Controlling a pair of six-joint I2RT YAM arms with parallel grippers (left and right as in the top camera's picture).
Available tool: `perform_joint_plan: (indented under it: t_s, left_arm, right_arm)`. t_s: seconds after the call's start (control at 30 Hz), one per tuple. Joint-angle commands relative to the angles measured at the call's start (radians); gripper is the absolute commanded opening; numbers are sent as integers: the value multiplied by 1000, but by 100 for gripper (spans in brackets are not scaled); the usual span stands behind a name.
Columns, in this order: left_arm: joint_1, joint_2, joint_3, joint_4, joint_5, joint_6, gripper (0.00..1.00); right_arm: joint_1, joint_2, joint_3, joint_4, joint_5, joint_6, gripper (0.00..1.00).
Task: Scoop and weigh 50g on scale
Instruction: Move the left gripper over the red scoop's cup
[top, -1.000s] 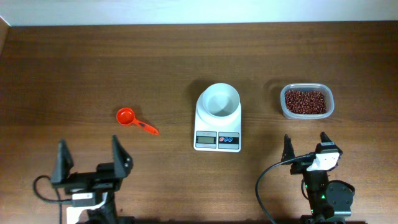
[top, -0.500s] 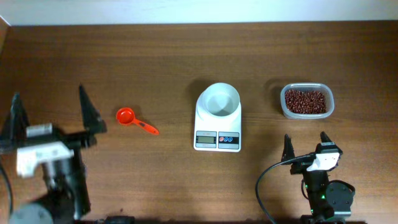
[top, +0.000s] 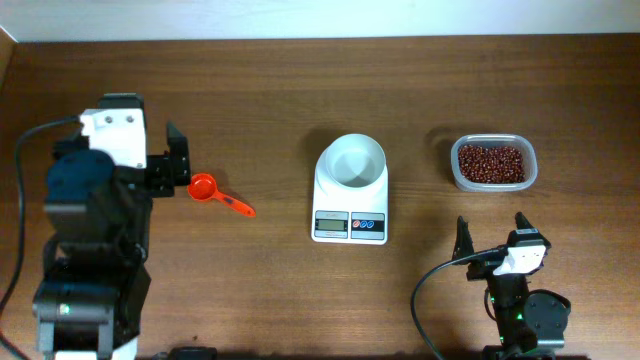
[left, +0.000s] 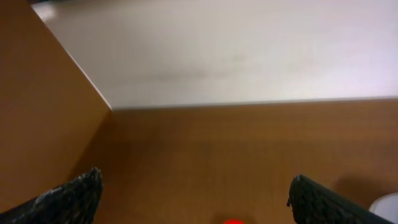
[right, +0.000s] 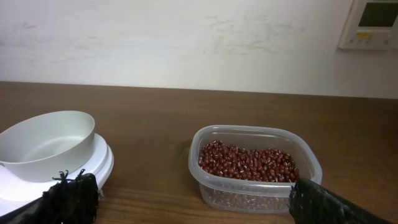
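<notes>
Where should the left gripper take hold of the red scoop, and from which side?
Grip the red scoop by its handle, coming straight down from above. It lies flat on the table, cup opening up, its thin handle slanting toward the scale; set the open left gripper with jaws across the handle.

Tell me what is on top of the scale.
A white round bowl, empty inside, sits on the scale. It hides the scale's top beneath it; the display and buttons are uncovered.

One scale (top: 349, 226); one scoop (top: 210, 191); one bean tub (top: 532, 170); two grippers (left: 194, 190) (top: 491, 222).
</notes>
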Motion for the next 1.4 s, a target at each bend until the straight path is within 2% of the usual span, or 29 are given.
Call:
perform_joint_plan:
  t_s: [0.0,0.13,0.23,0.33,0.5,0.6,0.7,0.8,1.0,1.03,1.17,1.27,1.37]
  left_arm:
    - [6,41,13,-50,-14,-16,99]
    - [6,91,13,-60,-9,-16,99]
    - [6,133,13,-122,32,-22,99]
    - [6,204,10,-204,41,-119,99]
    - [6,304,-32,-240,34,-406,99]
    - [7,371,-103,-245,-64,-758,99]
    - [17,401,-162,-244,-62,-977,99]
    - [17,419,-163,-243,-7,-985,99]
    - [18,423,-165,-218,-36,-986,99]
    - [18,434,-171,-215,-40,-1017,100]
    - [18,469,-237,-201,-52,-1192,91]
    - [18,518,-260,-151,-59,-1203,89]
    - [18,581,-260,-124,-123,-1202,79]
  right_arm:
    - [6,-7,-7,-4,8,-3,99]
    - [6,-7,-7,-4,9,-3,99]
    - [6,-7,-7,-4,9,-3,99]
    - [6,-7,-7,-4,9,-3,99]
    - [6,-7,-7,-4,9,-3,99]
    - [6,-7,-7,-4,9,-3,99]
    - [6,-7,-7,-4,9,-3,99]
    - [6,-7,-7,-4,9,-3,99]
    - [6,-7,-7,-4,9,-3,99]
    - [6,-7,-7,-4,9,-3,99]
    - [6,-7,-7,-4,9,-3,99]
    - [6,-7,-7,-4,9,-3,99]
    - [6,-7,-7,-4,9,-3,99]
